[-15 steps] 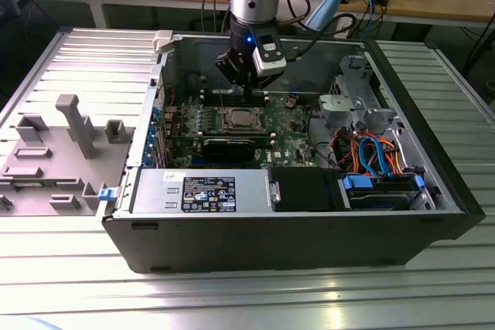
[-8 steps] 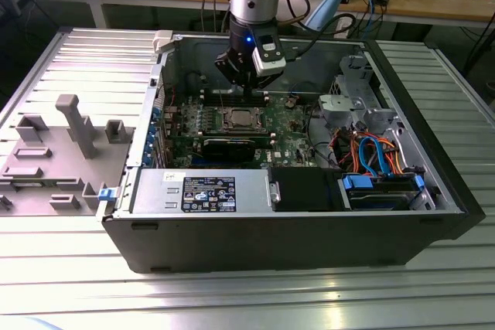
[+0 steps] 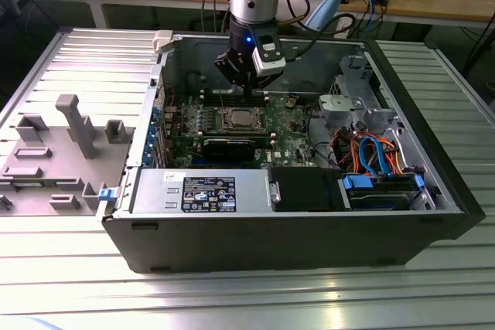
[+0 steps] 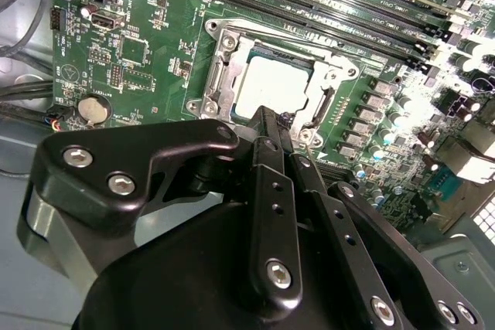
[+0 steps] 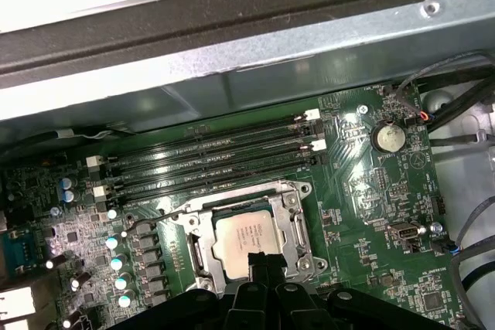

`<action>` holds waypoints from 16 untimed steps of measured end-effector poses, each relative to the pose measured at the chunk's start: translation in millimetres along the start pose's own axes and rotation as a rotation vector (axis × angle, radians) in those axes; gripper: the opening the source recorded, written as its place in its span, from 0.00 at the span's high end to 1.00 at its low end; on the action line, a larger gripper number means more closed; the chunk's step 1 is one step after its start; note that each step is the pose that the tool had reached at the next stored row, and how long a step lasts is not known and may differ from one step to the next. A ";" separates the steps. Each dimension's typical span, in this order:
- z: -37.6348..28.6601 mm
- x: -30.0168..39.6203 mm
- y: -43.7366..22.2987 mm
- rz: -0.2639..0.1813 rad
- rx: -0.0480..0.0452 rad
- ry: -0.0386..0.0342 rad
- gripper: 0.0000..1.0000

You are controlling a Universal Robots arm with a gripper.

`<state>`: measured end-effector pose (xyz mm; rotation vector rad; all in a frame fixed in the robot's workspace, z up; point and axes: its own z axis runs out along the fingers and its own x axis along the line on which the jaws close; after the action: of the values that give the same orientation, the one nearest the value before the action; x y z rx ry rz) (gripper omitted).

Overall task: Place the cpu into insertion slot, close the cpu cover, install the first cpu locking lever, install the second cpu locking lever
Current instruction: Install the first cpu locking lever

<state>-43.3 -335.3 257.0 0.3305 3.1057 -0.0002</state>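
Centre of the second wrist view: the cpu (image 4: 271, 84) lies flat in the insertion slot (image 4: 219, 86). The pincer (image 4: 271, 125), narrow and empty, hovers at its near edge. Probably the closing-and-latching stage, which calls for a fine, steady push.

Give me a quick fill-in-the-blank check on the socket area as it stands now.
1. The cpu sits ____ the insertion slot.
2. The cpu cover lies ____ around the chip's face.
3. The gripper hangs over the cpu with its jaws ____.
4. The coin cell sits on the ____ circuit board.
Missing words: in; closed; shut; green.
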 end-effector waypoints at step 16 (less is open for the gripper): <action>0.0 0.5 -0.1 -0.131 -0.0023 0.0002 0.89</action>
<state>-43.8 -335.4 257.1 0.1267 3.1207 0.0015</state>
